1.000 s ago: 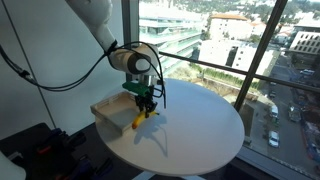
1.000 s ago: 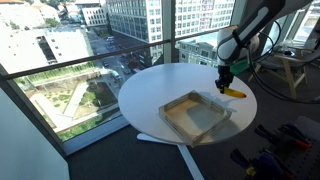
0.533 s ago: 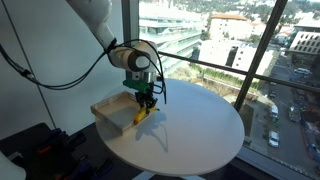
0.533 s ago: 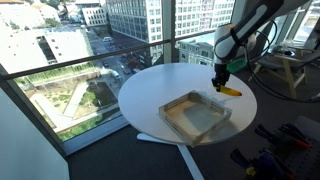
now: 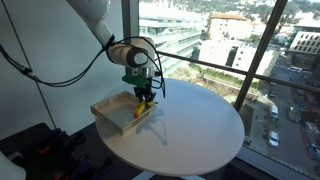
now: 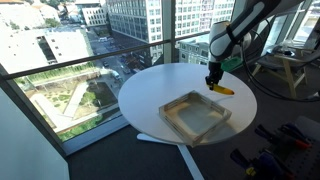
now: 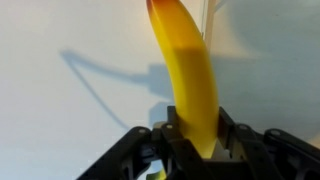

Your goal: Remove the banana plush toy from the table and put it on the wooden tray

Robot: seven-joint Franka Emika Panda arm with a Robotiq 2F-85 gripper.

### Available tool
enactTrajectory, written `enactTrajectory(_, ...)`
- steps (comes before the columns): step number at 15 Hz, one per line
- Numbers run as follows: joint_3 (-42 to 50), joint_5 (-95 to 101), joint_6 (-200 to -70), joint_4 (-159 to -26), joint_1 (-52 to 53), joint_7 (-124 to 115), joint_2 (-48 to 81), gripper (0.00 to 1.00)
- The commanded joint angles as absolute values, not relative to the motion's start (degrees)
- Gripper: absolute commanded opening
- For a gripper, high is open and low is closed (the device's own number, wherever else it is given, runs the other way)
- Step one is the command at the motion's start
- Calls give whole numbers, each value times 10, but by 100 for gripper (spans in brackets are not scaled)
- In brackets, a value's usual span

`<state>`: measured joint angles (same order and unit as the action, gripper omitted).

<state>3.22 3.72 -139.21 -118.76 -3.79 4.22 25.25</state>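
Gripper (image 7: 196, 138) pinches curved yellow banana plush toy (image 7: 188, 68).

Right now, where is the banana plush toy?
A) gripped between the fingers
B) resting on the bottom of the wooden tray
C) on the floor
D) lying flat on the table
A: the wrist view shows the banana plush toy clamped between the fingers of the gripper. In an exterior view it hangs from them, not down in the wooden tray.
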Motion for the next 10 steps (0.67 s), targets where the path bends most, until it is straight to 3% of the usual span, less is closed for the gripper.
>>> enactTrajectory(1,12,20,-1399,-1178,-43,66,248,16)
enactTrajectory(10,-24,-17,-1408,-1180,-44,103,242,16)
